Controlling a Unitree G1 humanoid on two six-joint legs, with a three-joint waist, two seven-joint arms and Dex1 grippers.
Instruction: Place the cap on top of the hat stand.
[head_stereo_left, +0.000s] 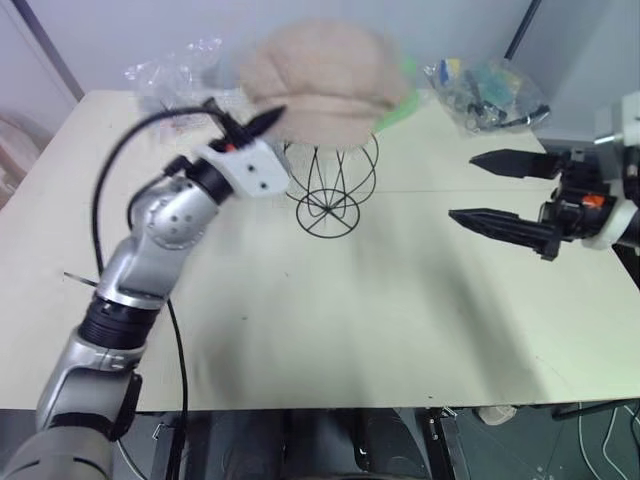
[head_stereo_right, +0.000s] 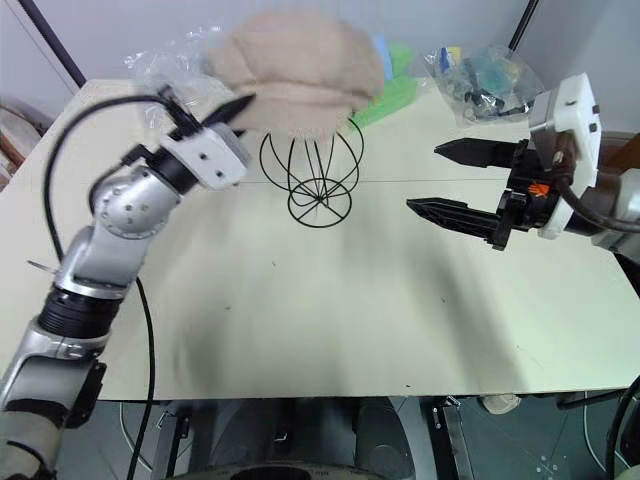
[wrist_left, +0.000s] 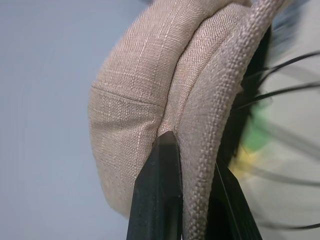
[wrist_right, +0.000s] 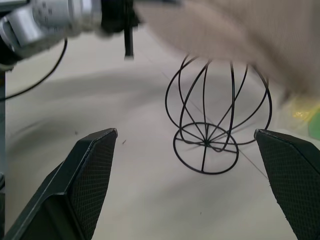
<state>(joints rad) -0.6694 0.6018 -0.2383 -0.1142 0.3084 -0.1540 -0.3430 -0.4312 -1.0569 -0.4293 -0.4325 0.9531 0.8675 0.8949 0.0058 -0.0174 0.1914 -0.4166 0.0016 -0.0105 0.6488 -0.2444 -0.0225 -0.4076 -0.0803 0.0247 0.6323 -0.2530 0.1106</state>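
Beige fabric cap (head_stereo_left: 325, 80): soft, light, puffy crown; stiff brim is the likely best hold. Left hand (head_stereo_left: 268, 118) pinches that brim, cap hanging over the black wire hat stand (head_stereo_left: 333, 185), far centre of tabletop (head_stereo_left: 400, 300). Right hand (head_stereo_right: 450, 180) open, empty, right of stand.

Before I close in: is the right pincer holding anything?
No, the right pincer is open and empty, with the hat stand beyond it.

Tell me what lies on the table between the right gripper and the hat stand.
Nothing: bare table separates the open right gripper from the hat stand, as the left eye view and the right wrist view show.
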